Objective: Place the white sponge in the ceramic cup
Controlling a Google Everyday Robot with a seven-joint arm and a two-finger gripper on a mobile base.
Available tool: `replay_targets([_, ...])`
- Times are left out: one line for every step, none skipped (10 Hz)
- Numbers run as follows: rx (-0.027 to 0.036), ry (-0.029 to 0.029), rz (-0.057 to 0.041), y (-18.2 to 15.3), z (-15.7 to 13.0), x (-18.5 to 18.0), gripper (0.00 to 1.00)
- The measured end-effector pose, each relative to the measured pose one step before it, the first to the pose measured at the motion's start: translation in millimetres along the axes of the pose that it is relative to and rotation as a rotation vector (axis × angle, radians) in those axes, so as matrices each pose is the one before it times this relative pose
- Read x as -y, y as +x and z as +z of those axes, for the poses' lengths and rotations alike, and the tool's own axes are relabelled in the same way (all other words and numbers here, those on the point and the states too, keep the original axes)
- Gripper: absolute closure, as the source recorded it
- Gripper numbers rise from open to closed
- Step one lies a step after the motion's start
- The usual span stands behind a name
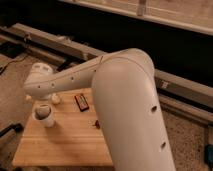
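wht cup, grey claw above, tan tbl

Robot arm: smooth matt off-white plastic shell, gripper hidden beneath its far end above the ceramic cup. Cup: plain white, glazed-looking. Table: pale wood, visible plank grain, satin finish. Dark block beside the cup: dull black, reddish edge. Floor around the table: rough speckled.
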Motion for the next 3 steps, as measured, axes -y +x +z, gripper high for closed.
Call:
replay_targets([0.00186,0.00100,-0.00176,-1.26,0.55,1.45,0.20])
replay_targets([-0.00045,0.00028,0.00030,0.20,-0.36,-0.08,0.20])
replay_targets([-0.00070,-0.00158,0.00270,0.85,-0.02,-2.12,0.20])
